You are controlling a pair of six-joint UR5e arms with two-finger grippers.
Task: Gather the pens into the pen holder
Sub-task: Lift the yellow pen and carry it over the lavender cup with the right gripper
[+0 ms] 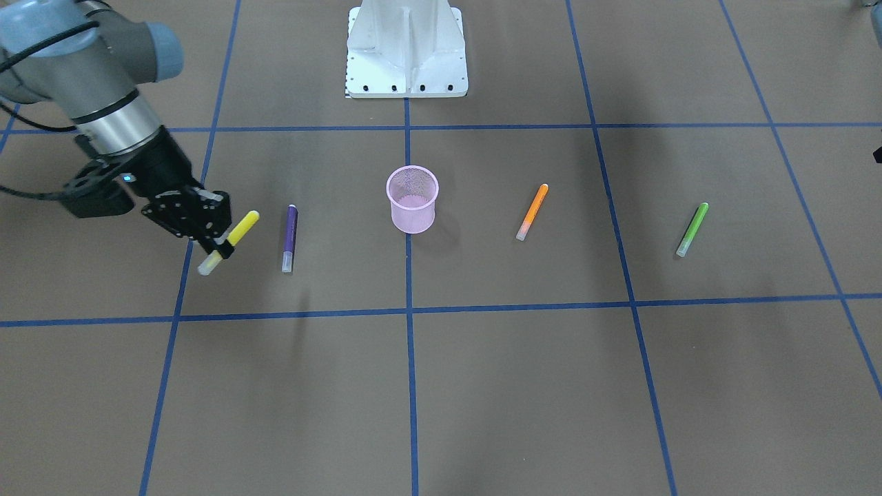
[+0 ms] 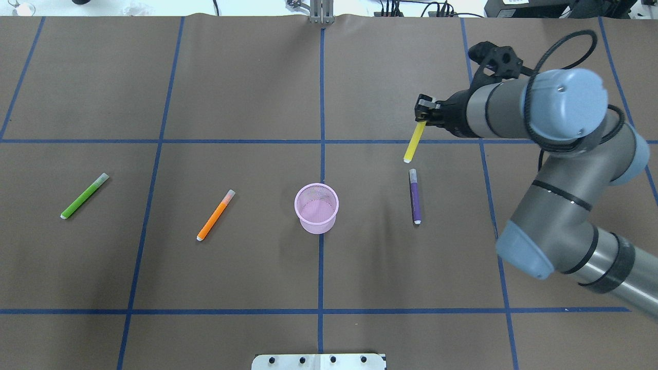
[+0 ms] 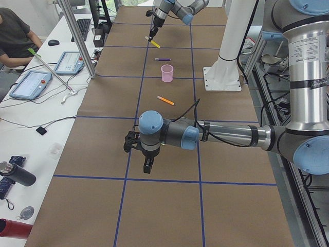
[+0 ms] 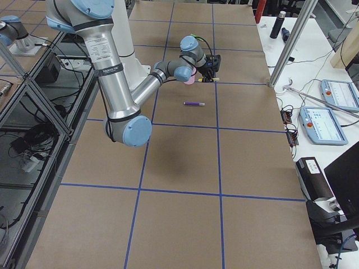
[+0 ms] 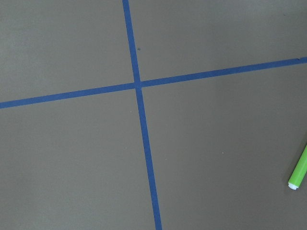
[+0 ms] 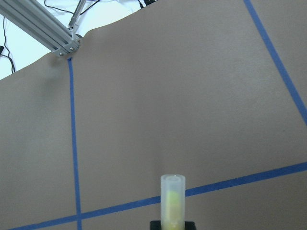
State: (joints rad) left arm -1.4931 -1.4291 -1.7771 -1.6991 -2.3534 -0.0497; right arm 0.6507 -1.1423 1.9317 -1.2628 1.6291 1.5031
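Now | right jaws clamp yellow pen (image 1: pixel 242 227) near cap | left jaws: cannot tell

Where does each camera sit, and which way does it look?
Front-facing: across the table, facing the robot base; right claw gripping the yellow pen.
Overhead: behind the robot, looking down; right arm.
Exterior left: table's end; left arm near.
Exterior right: opposite end; right arm near.
Left wrist: down at table, green pen; no body.
Right wrist: forward over table; pen cap, claw sliver.
Front-facing and overhead share the pen holder.
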